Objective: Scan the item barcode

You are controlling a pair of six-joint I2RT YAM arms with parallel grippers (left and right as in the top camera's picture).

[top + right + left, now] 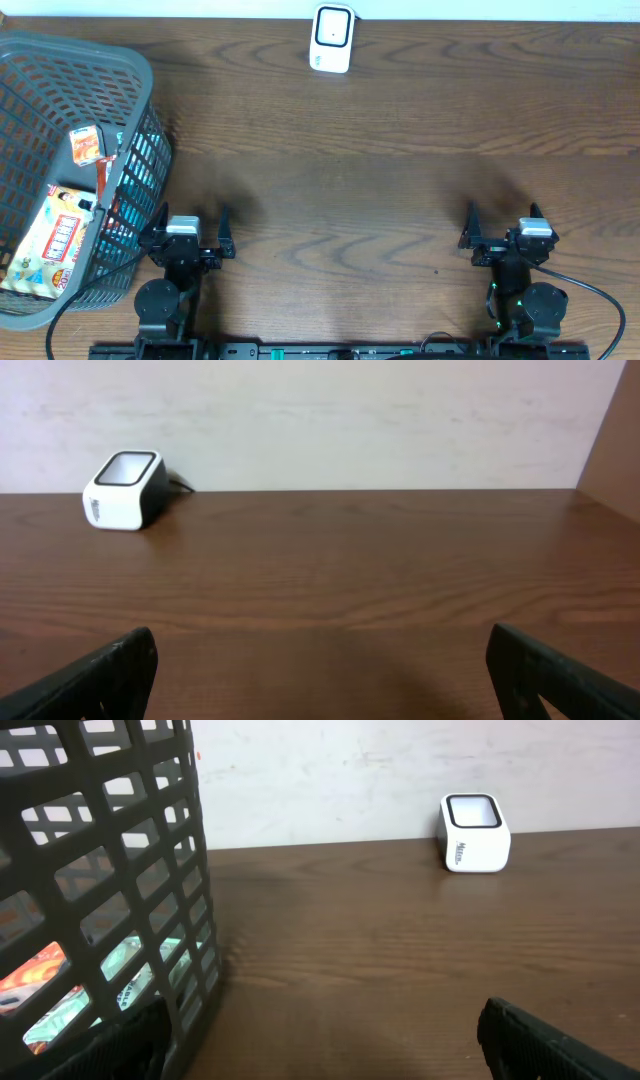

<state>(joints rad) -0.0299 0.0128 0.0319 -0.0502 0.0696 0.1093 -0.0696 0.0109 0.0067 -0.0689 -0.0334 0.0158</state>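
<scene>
Dark brown wooden tabletop (380, 180). Grey plastic mesh basket (60, 70) at left edge. Left gripper (193, 216) by basket and right gripper (503, 215), both near front edge, jaws wide, holding nothing. Yellow-white snack packet (55, 245) inside basket. White boxy barcode scanner (332, 38) at far edge, middle. Small orange packet (86, 145) inside basket too.

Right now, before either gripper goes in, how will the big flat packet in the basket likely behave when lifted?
The big flat packet looks like a thin printed pouch, so it would probably sag rather than stay stiff. Being so flat, it is likely light for its size. Lying flat low in the basket, its edges may be hard to pinch.
</scene>
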